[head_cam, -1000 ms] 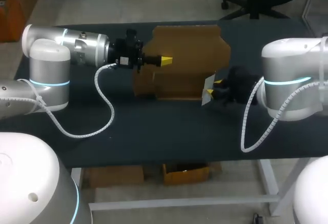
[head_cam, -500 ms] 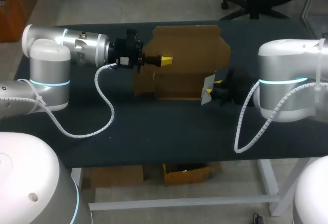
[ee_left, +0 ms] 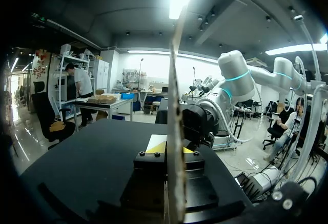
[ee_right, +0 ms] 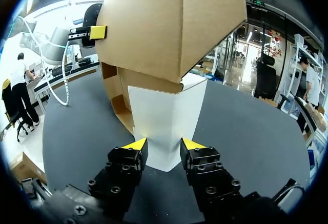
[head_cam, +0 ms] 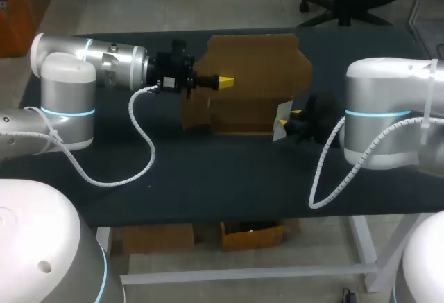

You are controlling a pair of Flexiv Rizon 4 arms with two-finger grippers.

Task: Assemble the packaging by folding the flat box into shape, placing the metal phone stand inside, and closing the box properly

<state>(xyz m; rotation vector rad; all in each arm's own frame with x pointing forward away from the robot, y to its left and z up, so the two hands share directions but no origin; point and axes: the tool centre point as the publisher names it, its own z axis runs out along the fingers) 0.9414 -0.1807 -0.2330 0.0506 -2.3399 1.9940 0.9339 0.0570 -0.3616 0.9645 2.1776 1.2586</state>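
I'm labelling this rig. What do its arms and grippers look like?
The left arm and right arm are white rounded cylinders with glowing cyan rings. A white coiled cable hangs from each. The left gripper and right gripper are black with yellow tips.

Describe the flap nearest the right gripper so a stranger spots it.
On the dark table stands a part-folded brown cardboard box. One flap juts from its corner by the right gripper. It alone is white; every other panel is brown.
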